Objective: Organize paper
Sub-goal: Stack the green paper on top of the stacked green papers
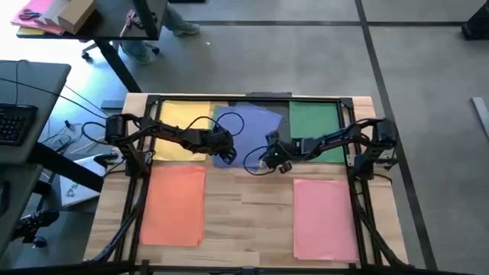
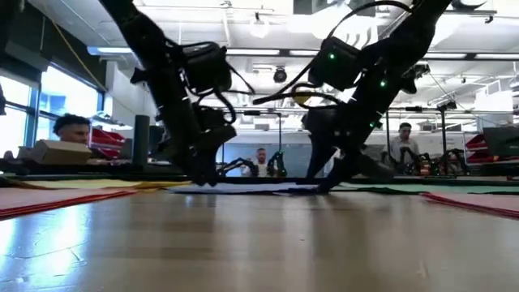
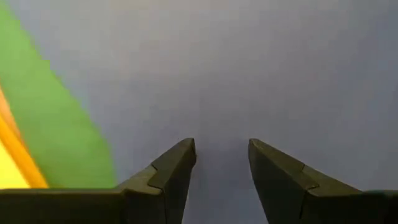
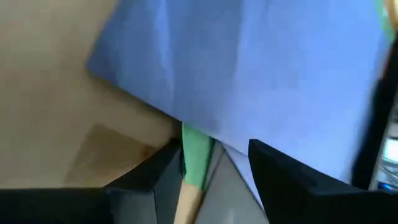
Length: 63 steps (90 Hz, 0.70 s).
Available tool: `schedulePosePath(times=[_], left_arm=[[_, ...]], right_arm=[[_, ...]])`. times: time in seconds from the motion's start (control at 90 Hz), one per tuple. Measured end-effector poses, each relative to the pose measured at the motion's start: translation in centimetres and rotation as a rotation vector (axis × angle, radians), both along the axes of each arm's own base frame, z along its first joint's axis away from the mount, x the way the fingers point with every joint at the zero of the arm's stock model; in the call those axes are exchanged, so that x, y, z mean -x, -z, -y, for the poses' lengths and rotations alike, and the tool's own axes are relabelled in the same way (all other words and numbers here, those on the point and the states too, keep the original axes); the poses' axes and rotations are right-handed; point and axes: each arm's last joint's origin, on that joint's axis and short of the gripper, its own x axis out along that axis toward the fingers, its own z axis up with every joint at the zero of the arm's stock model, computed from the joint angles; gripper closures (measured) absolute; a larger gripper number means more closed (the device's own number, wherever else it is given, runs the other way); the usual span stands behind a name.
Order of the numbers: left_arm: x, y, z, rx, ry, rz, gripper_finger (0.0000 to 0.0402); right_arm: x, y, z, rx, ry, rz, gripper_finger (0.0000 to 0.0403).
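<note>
My left gripper (image 1: 224,147) and right gripper (image 1: 269,155), jaws parted, gripping nothing, pressing skewed blue sheet (image 1: 248,122) at bench's twelve o'clock. Orange sheet (image 1: 174,205), pink sheet (image 1: 325,218) lying squared; blue remaining.

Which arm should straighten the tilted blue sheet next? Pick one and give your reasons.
Probably the left. The left gripper hangs open directly over the blue sheet, while the right gripper sits at that sheet's near edge, partly over bare table, with a green strip showing between its jaws.

Your two arms are dark, jointed, with looping black cables; green lights glow on one; fingers (image 3: 171,171) are wedge-shaped, black.
</note>
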Motion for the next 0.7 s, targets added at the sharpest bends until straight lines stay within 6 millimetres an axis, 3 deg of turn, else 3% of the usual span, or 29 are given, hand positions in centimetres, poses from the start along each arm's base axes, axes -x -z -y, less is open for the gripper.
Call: schedulePosePath(times=[0.156,0.367,0.7], left_arm=[[0.67,0.72,0.18,0.018,0.028,-0.006,0.0257],[0.81,0.95,0.25,0.017,0.049,-0.004,0.0257],[0.66,0.97,0.25,0.023,0.047,0.015,0.0257]], right_arm=[[0.09,-0.08,-0.02,0.050,0.082,0.009,0.0238],[0.81,0.26,-0.33,-0.066,0.124,-0.044,0.0243],[0.06,-0.26,-0.49,-0.161,0.111,-0.006,0.0350]])
